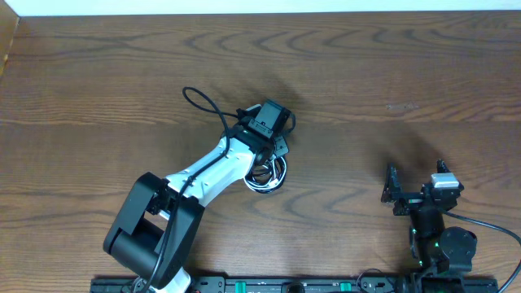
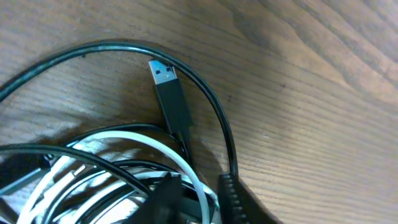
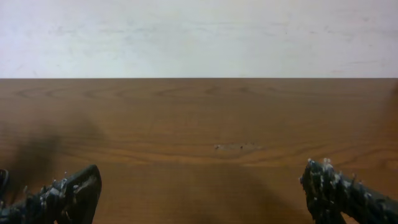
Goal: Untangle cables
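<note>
Found the cables heaped in one tangle a little left of the middle of the table, partly hidden under the left gripper in the overhead view. Noted the left arm reaching out from the near edge, wrist down over the heap. Through the left wrist camera, counted several loops of white cable crossing over and under black strands at lower left. Traced one black cable arcing from the left edge over the top and down to the right-hand finger. Marked a USB plug lying flat inside that arc, metal tip pointing away from the heap, black body running back into the tangle. Saw the left fingers drawn close together with a white strand and dark strands between them; cannot tell whether truly pinched or only bracketed. Noted the right gripper well apart at the near right, spread wide, nothing between the fingers, only bare wood and a pale wall ahead.
</note>
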`<state>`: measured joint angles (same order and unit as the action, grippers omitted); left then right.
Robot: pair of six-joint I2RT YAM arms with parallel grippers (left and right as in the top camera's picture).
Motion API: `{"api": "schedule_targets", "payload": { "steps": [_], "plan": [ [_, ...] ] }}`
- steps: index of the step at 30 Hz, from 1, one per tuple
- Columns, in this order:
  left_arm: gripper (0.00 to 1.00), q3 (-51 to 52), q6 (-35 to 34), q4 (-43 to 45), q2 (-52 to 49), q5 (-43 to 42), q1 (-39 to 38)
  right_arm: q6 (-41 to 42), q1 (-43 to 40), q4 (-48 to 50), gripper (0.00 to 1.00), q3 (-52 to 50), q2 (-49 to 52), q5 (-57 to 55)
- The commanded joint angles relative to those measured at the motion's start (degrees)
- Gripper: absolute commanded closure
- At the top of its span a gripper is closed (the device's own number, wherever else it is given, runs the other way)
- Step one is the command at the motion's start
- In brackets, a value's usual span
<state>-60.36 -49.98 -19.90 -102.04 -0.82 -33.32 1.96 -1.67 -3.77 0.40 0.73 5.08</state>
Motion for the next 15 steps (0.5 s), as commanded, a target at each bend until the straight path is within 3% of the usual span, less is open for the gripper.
{"api": "schedule_targets", "payload": {
  "steps": [1,10,15],
  "plan": [
    [0.92,0.46,0.17,-0.09,-0.76,1.29,-0.09,0.11,0.26,-0.26,0.01,-0.09,-0.02,-0.44],
    [0.92,-2.03,1.29,0.72,9.18,-1.60,0.02,0.11,0.26,-0.26,0.01,-0.09,-0.02,-0.44],
    [0.93,-2.14,1.25,9.03,21.73,-7.56,0.02,0.11,0.26,-0.26,0.01,-0.09,-0.02,-0.44]
  ]
}}
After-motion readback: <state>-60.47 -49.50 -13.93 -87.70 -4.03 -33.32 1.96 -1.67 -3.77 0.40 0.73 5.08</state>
